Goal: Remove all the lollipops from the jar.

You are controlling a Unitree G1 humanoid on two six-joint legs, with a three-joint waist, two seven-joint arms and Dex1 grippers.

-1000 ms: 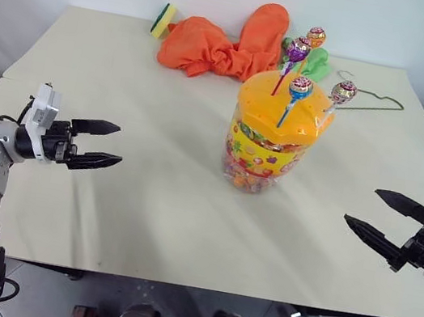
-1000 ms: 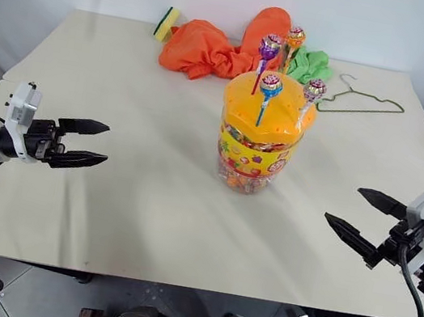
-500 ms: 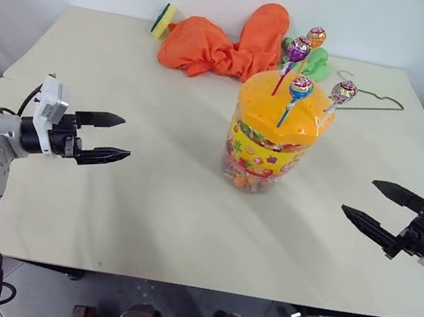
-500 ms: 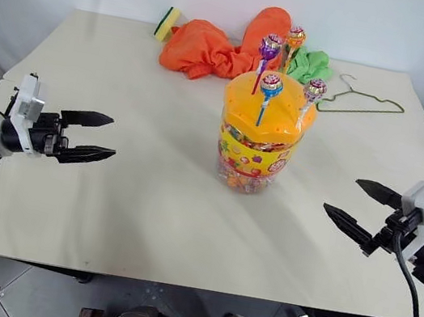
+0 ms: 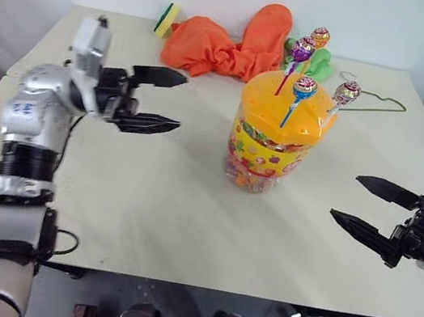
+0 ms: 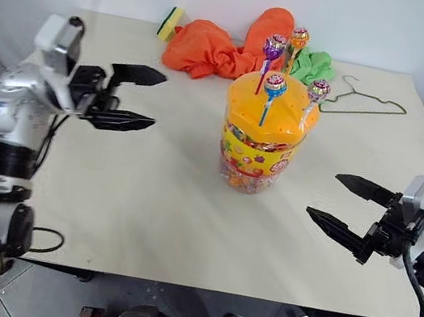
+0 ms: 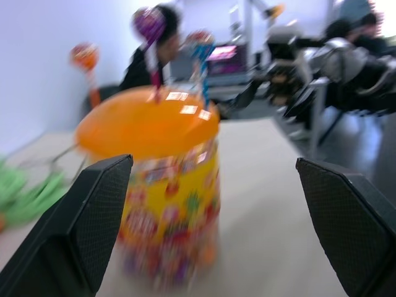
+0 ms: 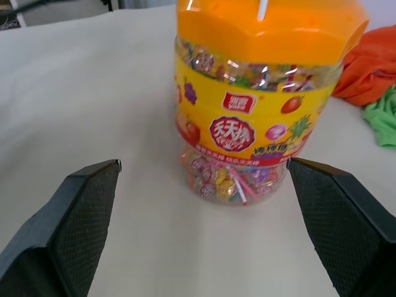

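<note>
The jar [image 5: 273,154], a clear tub with a domed orange lid [image 5: 284,110] and a yellow label, stands upright mid-table. Several lollipops rise on sticks from its lid: purple [image 5: 303,50], orange [image 5: 320,37], blue [image 5: 304,85] and pinkish-silver [image 5: 347,91]. My left gripper [image 5: 179,102] hovers open to the jar's left, pointing at it at about lid height. My right gripper [image 5: 346,198] hangs open and empty to the jar's right, lower and nearer the front edge. The right wrist view has the jar [image 8: 260,124] framed between the black fingers [image 8: 80,210].
Behind the jar lie an orange cloth [image 5: 216,44], a green cloth [image 5: 321,63] and a yellow-green sponge [image 5: 164,20]. A wire hanger [image 5: 380,102] rests at the back right. The table's front edge [image 5: 198,286] runs below both grippers.
My left gripper has risen and swung right, from low at the table's left side to near the jar's lid height. The right gripper has edged slightly left and up. Both stay open.
</note>
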